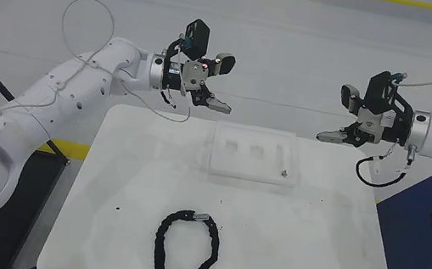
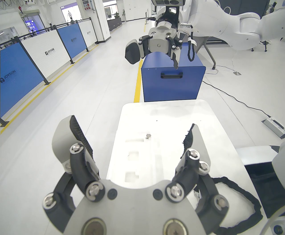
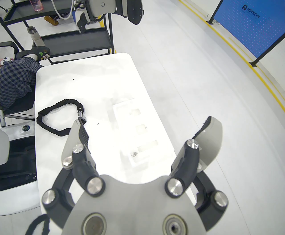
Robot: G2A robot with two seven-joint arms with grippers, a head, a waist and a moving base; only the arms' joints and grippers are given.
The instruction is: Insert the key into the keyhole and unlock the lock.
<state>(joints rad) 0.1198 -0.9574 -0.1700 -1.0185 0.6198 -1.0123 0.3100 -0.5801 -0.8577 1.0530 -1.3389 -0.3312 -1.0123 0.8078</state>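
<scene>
Key [image 1: 285,171], small and made of silver metal, lies on the flat see-through plastic tray [image 1: 232,167], at the tray's end nearest the right arm. Nothing touches the key. The black cloth-covered chain lock [image 1: 185,250] lies in a loop on the white table [image 1: 308,253], apart from the tray, on the robot's side of it. The left gripper [image 1: 224,85] hangs in the air past the tray's other end, fingers spread wide, holding nothing. The right gripper [image 1: 338,115] hangs in the air beyond the tray's key end, also spread wide and holding nothing.
</scene>
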